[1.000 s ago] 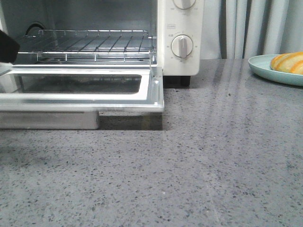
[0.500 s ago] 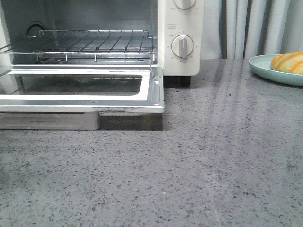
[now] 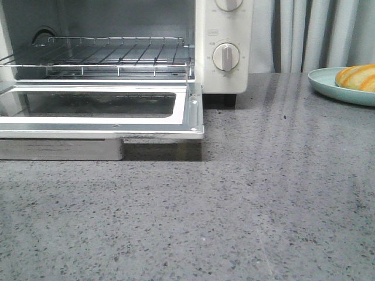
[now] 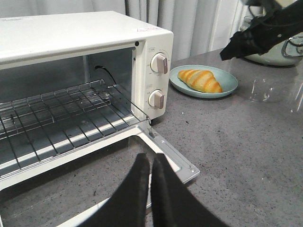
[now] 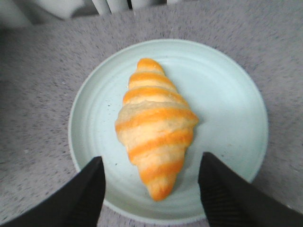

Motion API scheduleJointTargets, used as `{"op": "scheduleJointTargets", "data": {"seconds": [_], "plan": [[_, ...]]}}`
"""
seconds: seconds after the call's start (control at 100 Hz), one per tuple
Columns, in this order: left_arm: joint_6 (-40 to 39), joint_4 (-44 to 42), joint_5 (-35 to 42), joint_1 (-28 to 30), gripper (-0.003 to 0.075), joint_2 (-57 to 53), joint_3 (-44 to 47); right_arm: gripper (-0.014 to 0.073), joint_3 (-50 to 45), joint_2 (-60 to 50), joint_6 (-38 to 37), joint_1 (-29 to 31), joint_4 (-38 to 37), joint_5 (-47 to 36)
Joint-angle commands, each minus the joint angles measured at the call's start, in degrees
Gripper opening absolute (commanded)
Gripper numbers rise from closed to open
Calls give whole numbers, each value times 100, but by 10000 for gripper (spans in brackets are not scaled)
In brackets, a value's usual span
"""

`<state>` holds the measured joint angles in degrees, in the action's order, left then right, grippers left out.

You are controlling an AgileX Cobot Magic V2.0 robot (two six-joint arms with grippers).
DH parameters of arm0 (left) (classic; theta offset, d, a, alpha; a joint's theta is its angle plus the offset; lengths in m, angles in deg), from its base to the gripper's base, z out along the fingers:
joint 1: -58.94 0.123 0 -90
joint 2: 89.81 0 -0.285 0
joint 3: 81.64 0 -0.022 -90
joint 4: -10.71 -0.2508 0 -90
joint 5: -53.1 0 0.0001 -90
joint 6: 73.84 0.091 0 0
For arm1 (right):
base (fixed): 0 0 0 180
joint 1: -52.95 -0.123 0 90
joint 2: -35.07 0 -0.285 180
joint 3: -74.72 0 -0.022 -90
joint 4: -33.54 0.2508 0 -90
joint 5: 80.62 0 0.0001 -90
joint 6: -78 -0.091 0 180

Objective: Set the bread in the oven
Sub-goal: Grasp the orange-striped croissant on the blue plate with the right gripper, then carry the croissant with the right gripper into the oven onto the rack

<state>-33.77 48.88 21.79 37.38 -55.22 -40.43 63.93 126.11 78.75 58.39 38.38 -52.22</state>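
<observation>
Gone from the front view since a second ago: the dark shape at the left edge beside the oven (image 3: pixel 117 70); nothing else there has shifted. Countertop (image 3: pixel 246 211) is grey speckled stone, bare up front. Oven door (image 3: pixel 99 111) lies dropped flat, glass pane in a metal frame, a metal tray edge under it. Wire rack (image 3: pixel 111 55) inside carries nothing. Two round cream knobs (image 3: pixel 225 57) on the white panel at right; small label above the lower knob and tick marks around it are too small to read. A strip of print on the oven's top edge in the left wrist view is also unreadable.

Left gripper (image 4: pixel 151 163) hangs over the open door, black fingers pressed together, holding nothing.

Bread (image 5: pixel 155 124) lies on a pale blue-green plate (image 5: pixel 227 94), orange and cream stripes, tapered ends, off to the oven's right, apart from it. Right gripper (image 5: pixel 151 165) hovers over the plate, fingers spread wide, one either side of the bread's near tip, not touching it. Grey curtain (image 3: pixel 310 32) at the back.
</observation>
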Motion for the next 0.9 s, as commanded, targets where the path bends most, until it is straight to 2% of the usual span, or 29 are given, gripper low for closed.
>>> {"op": "scheduleJointTargets", "data": {"seconds": [0.0, 0.13, 0.2, 0.25, 0.34, 0.5, 0.68, 0.8, 0.89], "plan": [[-13, 160, 258, -36, -22, 29, -148, 400, 374, 316, -9, 41, -51, -252], [-13, 160, 229, -36, -22, 29, -148, 398, 403, 819, -9, 41, 1, -226], [-13, 160, 229, -36, -22, 29, -148, 342, 403, 1016, -9, 41, 73, -84], [-13, 160, 229, -36, -22, 29, -148, 235, 403, 1101, -9, 31, 98, 45], [-13, 160, 229, -36, -22, 29, -148, -79, 403, 1144, -9, 31, 174, 169], [-13, 160, 199, -36, -22, 29, -148, -69, 403, 764, -9, 31, 256, -185], [-13, 160, 130, -36, -22, 29, -148, -69, 403, -609, 68, -183, 234, -1235], [-13, 160, 130, -36, -22, 29, -148, -69, 535, -1431, 81, -738, 225, -1358], [-13, 160, 182, -36, -22, 29, -148, -69, 608, -1807, 238, -1587, 225, -1192]]}}
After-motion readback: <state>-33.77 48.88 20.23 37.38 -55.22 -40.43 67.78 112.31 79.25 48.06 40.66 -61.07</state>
